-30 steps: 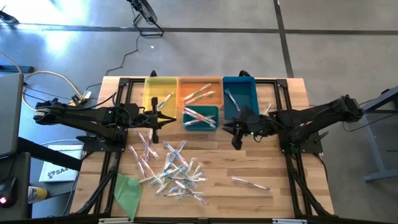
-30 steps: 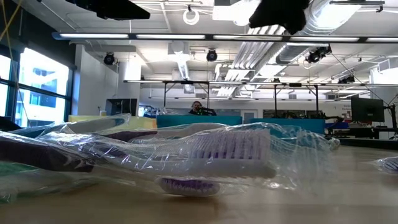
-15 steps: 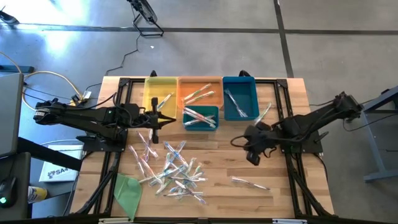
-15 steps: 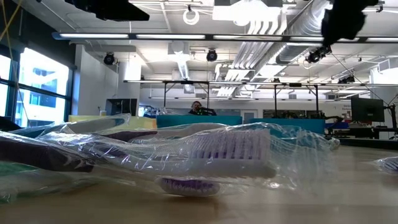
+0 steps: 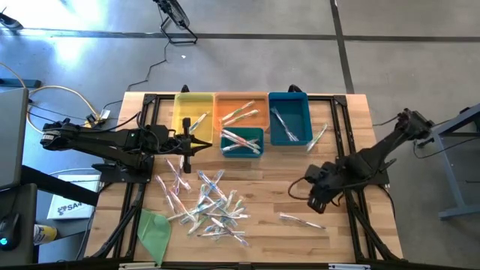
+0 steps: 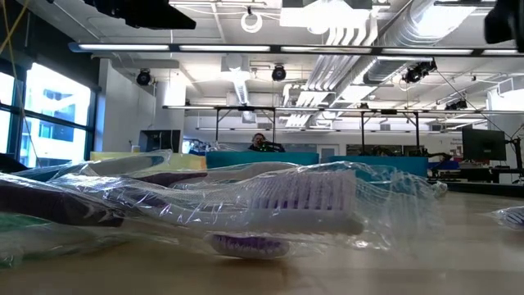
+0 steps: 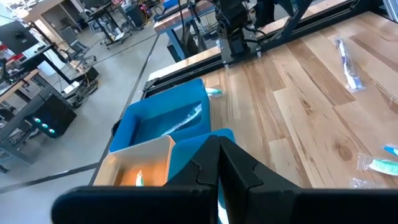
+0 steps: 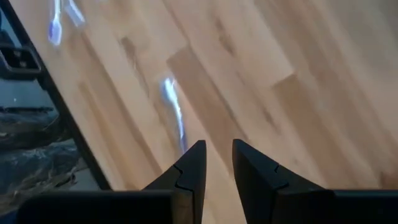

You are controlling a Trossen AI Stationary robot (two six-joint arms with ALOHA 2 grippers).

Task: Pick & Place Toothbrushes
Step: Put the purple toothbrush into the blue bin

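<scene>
Many wrapped toothbrushes (image 5: 206,204) lie piled on the wooden table, left of centre. One lone toothbrush (image 5: 301,220) lies near the front right, blurred in the right wrist view (image 8: 175,112). My right gripper (image 5: 315,200) hangs just above and behind it, tipped steeply down, its fingers (image 8: 217,163) a narrow gap apart with nothing between them. My left gripper (image 5: 187,147) is shut and empty, waiting level in front of the yellow bin (image 5: 193,112); its fingers meet in its wrist view (image 7: 219,149). In the low view a wrapped toothbrush (image 6: 286,205) fills the foreground.
Orange bin and blue bin (image 5: 289,120) stand at the back, the small teal bin in front of the orange one, each holding toothbrushes. One toothbrush (image 5: 319,135) lies beside the blue bin. A green sheet (image 5: 154,229) lies at the front left. Bare wood surrounds the lone toothbrush.
My right gripper has swung from in front of the blue bin toward the table's near right, sinking a little and tipping from a slant to steeply downward, rolling as it went. Its finger gap looks unchanged. The toothbrushes have not moved.
</scene>
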